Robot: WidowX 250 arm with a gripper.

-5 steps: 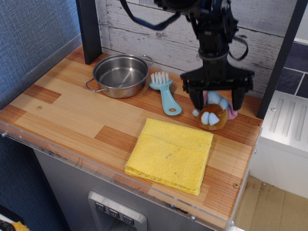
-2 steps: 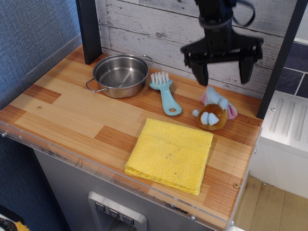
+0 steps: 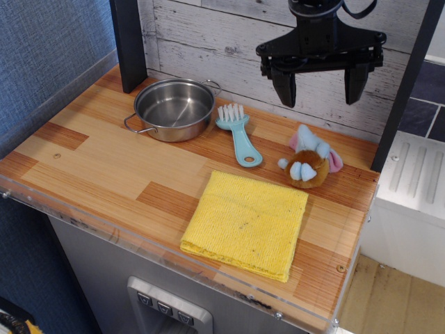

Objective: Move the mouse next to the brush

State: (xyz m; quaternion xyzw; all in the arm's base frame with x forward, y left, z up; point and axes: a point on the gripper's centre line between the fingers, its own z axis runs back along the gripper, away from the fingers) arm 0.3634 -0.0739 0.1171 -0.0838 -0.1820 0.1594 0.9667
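The plush mouse (image 3: 310, 162), brown body with pale blue head and paws and pink-lined ears, lies on the wooden counter at the right, just right of the teal brush (image 3: 237, 132). The brush lies with its white bristles toward the back wall and its handle hole toward the front. My gripper (image 3: 320, 89) hangs open and empty well above the mouse, in front of the white plank wall, its two black fingers (image 3: 284, 87) spread wide.
A steel pot (image 3: 174, 108) stands left of the brush. A folded yellow cloth (image 3: 247, 221) lies in front of the mouse and brush. A dark post (image 3: 128, 43) stands at the back left, another at the right edge (image 3: 405, 83).
The gripper was down around the mouse with fingers on either side; it has let go and risen straight up. The mouse stays where it was beside the brush.
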